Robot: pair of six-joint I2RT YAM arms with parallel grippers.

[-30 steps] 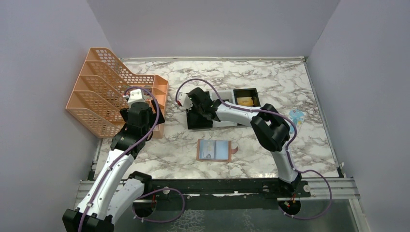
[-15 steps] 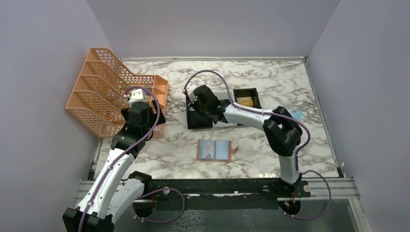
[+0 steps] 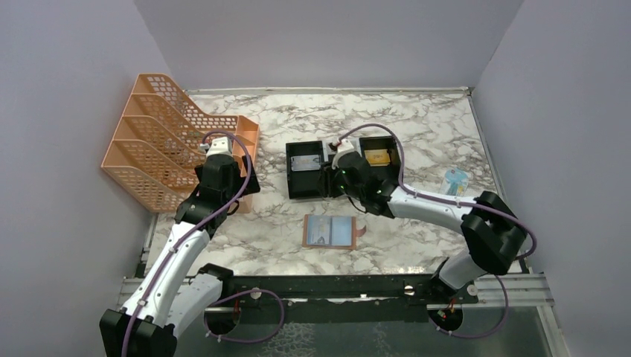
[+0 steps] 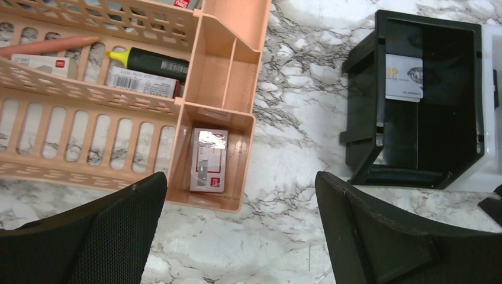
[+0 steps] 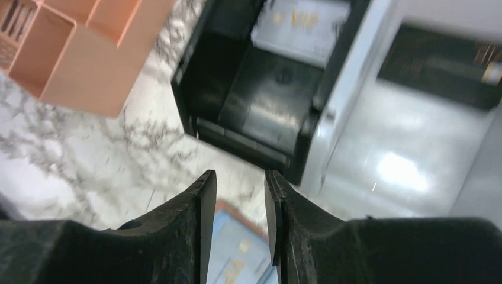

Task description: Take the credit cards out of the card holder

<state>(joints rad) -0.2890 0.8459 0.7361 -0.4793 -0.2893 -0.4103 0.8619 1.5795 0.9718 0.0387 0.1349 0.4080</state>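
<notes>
Card holder (image 3: 329,231): open flat on desk (image 3: 417,119), lining up, just nearside of R claw (image 5: 240,174). R claw: fingers narrowly apart, nothing held, near tray (image 3: 306,192) front edge. L claw (image 4: 240,183): spread wide, empty, over peach organiser (image 3: 149,149) corner. Silvery credit card (image 4: 404,77): beyond R claw, in tray's L compartment.

Top view high behind near edge, facing down over whole marble table (image 3: 417,119), 2 wrist views close, looking down, all 3 sharing black tray (image 3: 305,187).
</notes>
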